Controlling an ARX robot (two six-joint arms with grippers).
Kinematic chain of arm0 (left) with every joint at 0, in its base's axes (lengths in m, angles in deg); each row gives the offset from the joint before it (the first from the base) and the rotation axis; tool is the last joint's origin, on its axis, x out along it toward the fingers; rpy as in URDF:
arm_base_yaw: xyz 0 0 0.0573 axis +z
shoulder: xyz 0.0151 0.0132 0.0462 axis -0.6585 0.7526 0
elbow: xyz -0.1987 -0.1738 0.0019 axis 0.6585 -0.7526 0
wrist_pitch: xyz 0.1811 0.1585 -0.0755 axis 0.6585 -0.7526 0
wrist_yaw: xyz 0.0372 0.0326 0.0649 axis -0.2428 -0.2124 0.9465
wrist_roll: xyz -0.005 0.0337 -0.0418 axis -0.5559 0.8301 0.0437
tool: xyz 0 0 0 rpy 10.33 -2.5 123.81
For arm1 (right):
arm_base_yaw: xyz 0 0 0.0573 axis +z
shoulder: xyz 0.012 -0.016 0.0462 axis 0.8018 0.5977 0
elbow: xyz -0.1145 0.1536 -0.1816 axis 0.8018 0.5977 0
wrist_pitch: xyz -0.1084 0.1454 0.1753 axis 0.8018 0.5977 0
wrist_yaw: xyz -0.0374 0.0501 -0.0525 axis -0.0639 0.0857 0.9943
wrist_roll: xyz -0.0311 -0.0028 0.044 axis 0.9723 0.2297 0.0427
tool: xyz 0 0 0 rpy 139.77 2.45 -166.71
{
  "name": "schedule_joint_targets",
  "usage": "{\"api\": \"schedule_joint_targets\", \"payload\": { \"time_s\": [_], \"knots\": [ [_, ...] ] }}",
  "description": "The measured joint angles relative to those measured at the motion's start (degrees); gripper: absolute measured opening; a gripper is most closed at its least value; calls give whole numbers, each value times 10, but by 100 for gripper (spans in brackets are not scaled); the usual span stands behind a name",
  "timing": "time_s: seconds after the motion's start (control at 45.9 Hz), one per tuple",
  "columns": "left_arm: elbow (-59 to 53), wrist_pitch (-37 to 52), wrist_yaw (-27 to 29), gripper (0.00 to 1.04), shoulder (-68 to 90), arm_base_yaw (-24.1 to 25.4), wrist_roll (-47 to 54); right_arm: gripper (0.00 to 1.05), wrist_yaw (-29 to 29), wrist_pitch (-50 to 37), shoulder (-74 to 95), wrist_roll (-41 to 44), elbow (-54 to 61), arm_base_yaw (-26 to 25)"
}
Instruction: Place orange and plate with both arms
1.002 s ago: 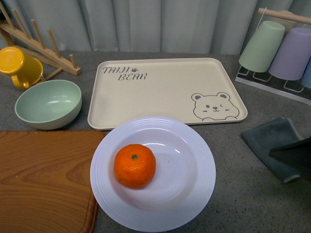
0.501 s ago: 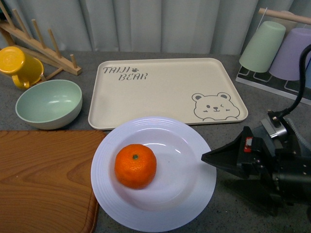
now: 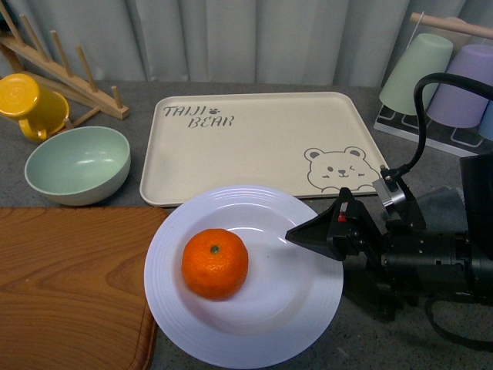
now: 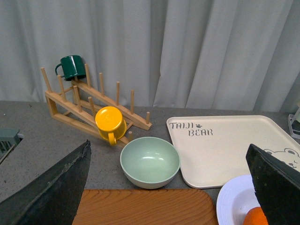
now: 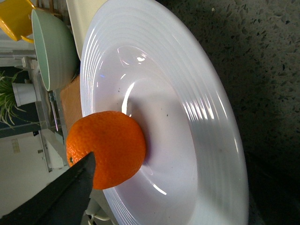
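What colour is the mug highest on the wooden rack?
Dark green mug, left wrist view.

A beige rectangular plastic tray (image 3: pixel 262 139), printed with a bear face and "TAIJI BEAR", lies flat just beyond the right gripper (image 3: pixel 291 233). Well to that gripper's left sits an empty pale green bowl (image 3: pixel 77 163), upright, just beside the tray's edge. Behind the bowl a yellow mug (image 3: pixel 27 104) hangs tilted on a slanted wooden peg rack (image 3: pixel 69 81); a dark green mug (image 4: pixel 72 67) sits at the rack's high end. A brown wooden cutting board (image 3: pixel 69 285) lies left of the gripper, nearer the robot. Beyond it to the right, an upturned green cup (image 3: pixel 416 73) and purple cup (image 3: pixel 462 85) lean together. Grey curtains (image 3: pixel 246 38) hang behind.
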Motion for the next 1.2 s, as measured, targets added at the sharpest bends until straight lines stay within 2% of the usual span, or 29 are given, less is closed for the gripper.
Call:
{"api": "schedule_joint_targets", "payload": {
  "time_s": [0.087,0.37,0.458,0.893,1.198],
  "knots": [
    [0,0,0,98,0,0,0,76,4,0,5,-1,-5,2],
    [0,0,0,98,0,0,0,16,7,1,11,-4,-7,-1],
    [0,0,0,98,0,0,0,3,-14,-3,11,-6,-7,-3],
    [0,0,0,98,0,0,0,2,-38,-84,11,-35,18,-13],
    [0,0,0,98,0,0,0,1,-63,-243,11,-147,37,-36]
  ]
}}
